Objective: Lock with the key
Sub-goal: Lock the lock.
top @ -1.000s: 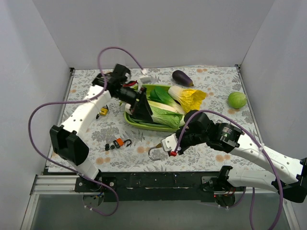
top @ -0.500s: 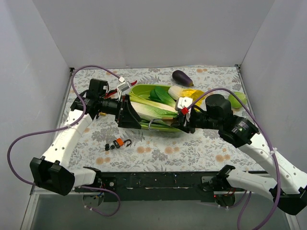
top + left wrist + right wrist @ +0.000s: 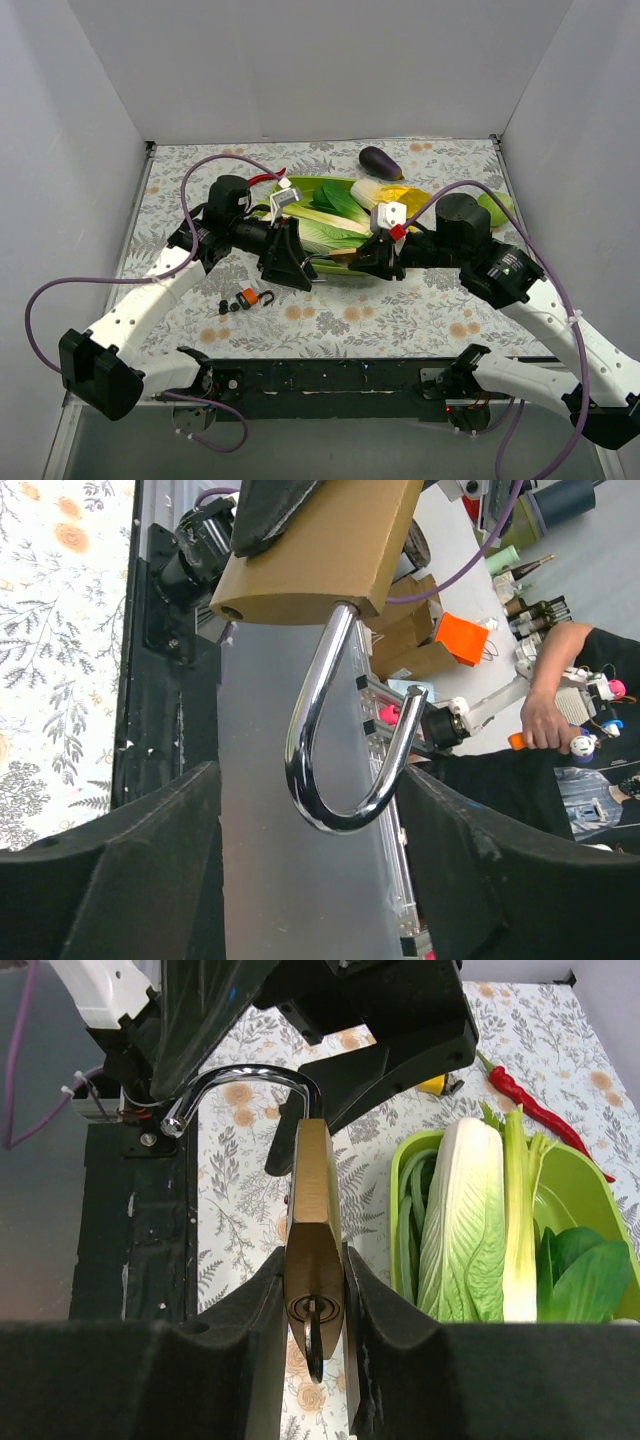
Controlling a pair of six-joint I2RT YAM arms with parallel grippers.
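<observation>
Right end effector (image 3: 313,1295) clamps the brass padlock (image 3: 312,1200) beside the green tray (image 3: 398,1175), shackle (image 3: 298,730) pointing into the spread-apart left end effector (image 3: 308,820).

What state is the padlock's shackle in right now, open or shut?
Open. In the left wrist view one shackle leg sits in the padlock body; its free end is clear of the empty hole.

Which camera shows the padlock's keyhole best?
Right wrist: the keyhole faces the lens, with the padlock clamped in the jaws of the right gripper. Left wrist shows its open shackle and body, not the keyhole; top external shows just a tiny sliver.
</observation>
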